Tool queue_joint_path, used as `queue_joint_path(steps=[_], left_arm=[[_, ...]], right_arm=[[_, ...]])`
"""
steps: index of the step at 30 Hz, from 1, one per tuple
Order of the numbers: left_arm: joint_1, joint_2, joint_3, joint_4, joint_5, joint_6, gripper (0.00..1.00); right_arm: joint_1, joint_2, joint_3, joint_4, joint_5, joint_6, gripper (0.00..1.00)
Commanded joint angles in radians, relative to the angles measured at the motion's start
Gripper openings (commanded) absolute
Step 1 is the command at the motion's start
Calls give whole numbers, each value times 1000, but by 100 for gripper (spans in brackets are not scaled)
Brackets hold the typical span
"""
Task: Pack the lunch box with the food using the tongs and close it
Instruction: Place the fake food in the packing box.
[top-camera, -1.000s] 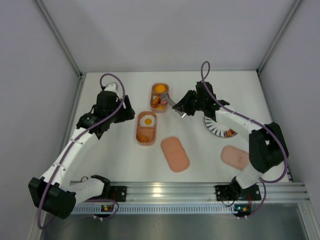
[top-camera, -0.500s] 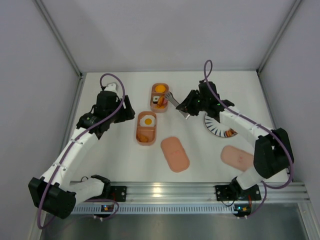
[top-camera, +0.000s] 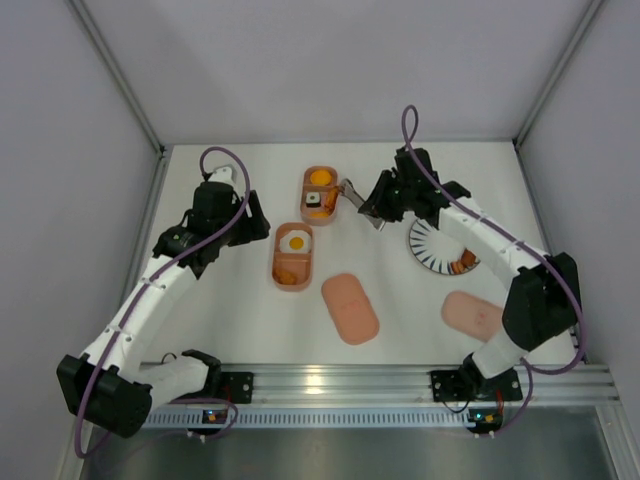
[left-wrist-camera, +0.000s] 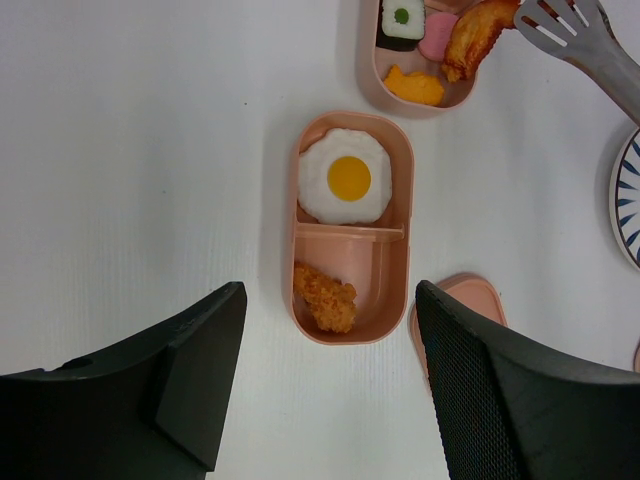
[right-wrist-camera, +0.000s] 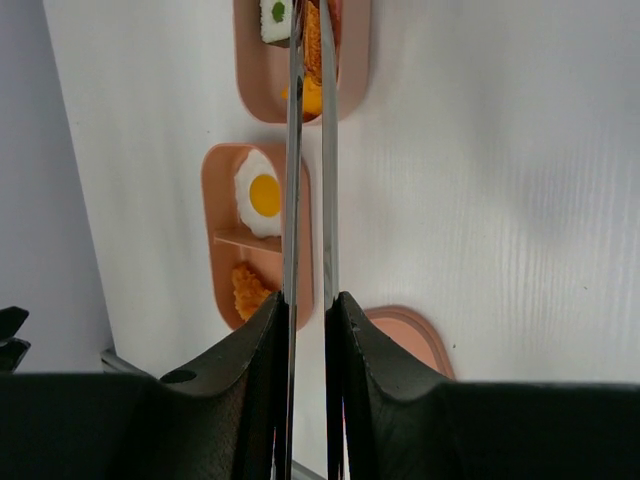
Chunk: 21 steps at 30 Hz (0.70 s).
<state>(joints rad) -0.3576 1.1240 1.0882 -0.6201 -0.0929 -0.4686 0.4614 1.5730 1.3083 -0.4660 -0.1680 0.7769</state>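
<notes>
From above, we see the lunch box (top-camera: 276, 262) as two open trays on the desk (top-camera: 400, 290), with its lids (top-camera: 350, 308) lying apart, nearer the arms. The right gripper (top-camera: 372, 206) is clamped on the tongs (top-camera: 350, 190), whose tip sits at the far tray (top-camera: 306, 200). Some food (top-camera: 462, 266) lies on the plate (top-camera: 428, 256). Skipping it would leave the packing short.

In the left wrist view, the left gripper (left-wrist-camera: 330, 290) hangs wide open and empty over the near tray (left-wrist-camera: 298, 250), which holds the fried egg (left-wrist-camera: 345, 178) and a crumbed piece (left-wrist-camera: 325, 297). The tong tip appears to touch a brown fried piece (left-wrist-camera: 478, 30) leaning on the far tray's rim. Our worry is that pulling the tongs back could drag it out. If it sits propped high, the lid may not seat.

In the right wrist view, the tong arms run nearly parallel, squeezed close between the fingers (right-wrist-camera: 250, 360). Should that grip slacken, we judge the arms could spring apart and knock the sushi roll (right-wrist-camera: 277, 15).
</notes>
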Motion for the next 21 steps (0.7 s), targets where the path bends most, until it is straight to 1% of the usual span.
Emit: queue_joint_path(steps=[1, 9, 16, 21], left_arm=[[6, -7, 15, 39, 10, 7, 74], [6, -1, 15, 42, 9, 7, 74], [6, 3, 16, 43, 12, 7, 74], [6, 2, 18, 42, 12, 7, 74]], right_arm=[[-10, 33, 90, -55, 19, -62, 0], [19, 93, 157, -131, 24, -126, 0], [29, 97, 169, -140, 15, -146, 0], [40, 111, 200, -158, 12, -165, 8]])
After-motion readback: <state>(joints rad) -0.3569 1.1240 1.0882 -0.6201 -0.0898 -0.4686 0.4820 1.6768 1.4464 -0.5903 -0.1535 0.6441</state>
